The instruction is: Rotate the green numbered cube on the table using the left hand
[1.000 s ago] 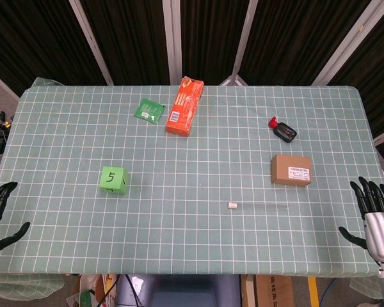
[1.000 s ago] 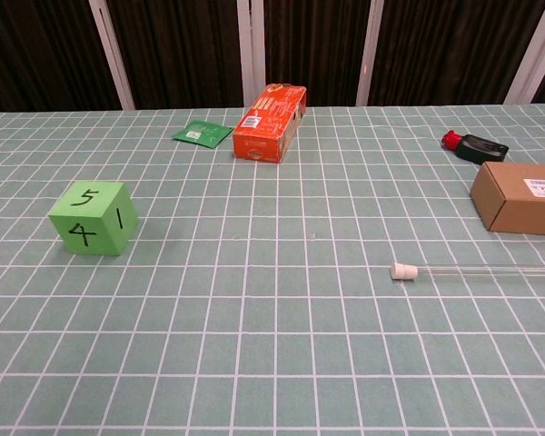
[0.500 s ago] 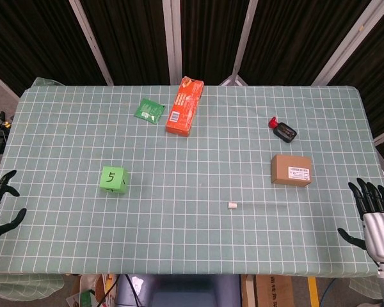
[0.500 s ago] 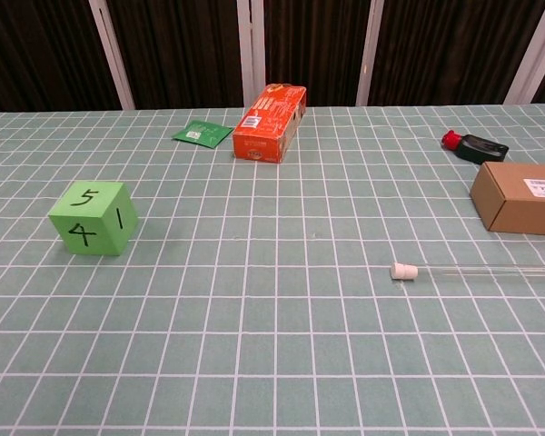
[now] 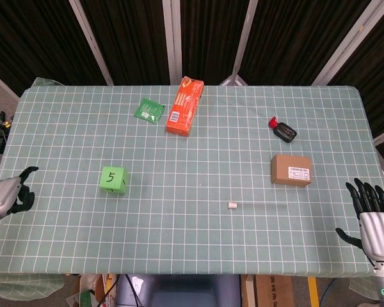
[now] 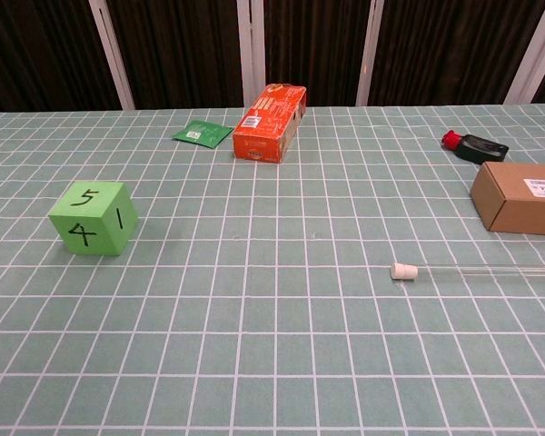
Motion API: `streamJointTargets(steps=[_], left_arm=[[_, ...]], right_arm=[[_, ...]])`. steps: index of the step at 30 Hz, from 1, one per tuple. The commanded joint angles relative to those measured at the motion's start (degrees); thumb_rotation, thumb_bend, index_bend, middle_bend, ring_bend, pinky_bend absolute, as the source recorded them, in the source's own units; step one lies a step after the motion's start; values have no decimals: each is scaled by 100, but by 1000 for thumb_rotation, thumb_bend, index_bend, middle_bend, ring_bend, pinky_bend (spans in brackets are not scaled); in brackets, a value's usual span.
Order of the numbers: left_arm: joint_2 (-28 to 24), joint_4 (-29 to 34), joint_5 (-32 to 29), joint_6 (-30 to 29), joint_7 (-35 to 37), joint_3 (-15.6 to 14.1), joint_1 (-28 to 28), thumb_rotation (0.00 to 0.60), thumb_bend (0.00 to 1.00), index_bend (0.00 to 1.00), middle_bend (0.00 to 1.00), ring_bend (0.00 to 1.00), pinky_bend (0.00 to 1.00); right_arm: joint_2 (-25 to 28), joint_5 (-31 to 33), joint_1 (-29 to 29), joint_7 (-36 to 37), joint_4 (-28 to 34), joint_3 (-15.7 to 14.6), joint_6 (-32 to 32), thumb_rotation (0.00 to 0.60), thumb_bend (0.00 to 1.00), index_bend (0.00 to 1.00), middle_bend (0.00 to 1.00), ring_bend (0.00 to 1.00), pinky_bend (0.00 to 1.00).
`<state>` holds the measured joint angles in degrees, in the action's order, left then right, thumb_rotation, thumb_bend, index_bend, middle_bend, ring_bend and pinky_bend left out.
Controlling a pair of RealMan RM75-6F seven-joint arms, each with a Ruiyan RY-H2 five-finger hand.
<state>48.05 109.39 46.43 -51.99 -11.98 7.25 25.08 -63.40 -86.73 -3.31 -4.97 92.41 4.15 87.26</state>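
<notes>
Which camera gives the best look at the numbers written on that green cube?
The chest view: the green cube sits close and side-on there, showing three faces marked 5, 4 and 1. The head view looks down from above, so the cube appears smaller, with only the 5 on top readable.

Your green cube (image 5: 114,178) sits flat on the checked tablecloth, left of centre, with nothing touching it. A handwritten black 5 faces up. In the chest view (image 6: 94,217) its near face reads 4 and its right face reads 1, one vertical edge turned toward the camera.
</notes>
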Motion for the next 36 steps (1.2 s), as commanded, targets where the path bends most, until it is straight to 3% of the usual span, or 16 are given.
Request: streamJointTargets(steps=[1, 11, 36], left_arm=[[28, 105, -789, 423, -444, -51, 526, 600, 726, 132, 723, 543, 689], [984, -116, -1662, 271, -1179, -409, 1216, 600, 725, 133, 719, 544, 689], [2135, -79, -1592, -602, -1697, -537, 1559, 600, 725, 151, 714, 543, 689]], right_arm=[[-3, 16, 0, -13, 3, 7, -4, 600, 44, 65, 0, 0, 0], [-4, 125, 6, -3, 55, 43, -31, 600, 44, 65, 0, 0, 0], [-4, 255, 6, -73, 123, 73, -86, 600, 45, 65, 0, 0, 0]])
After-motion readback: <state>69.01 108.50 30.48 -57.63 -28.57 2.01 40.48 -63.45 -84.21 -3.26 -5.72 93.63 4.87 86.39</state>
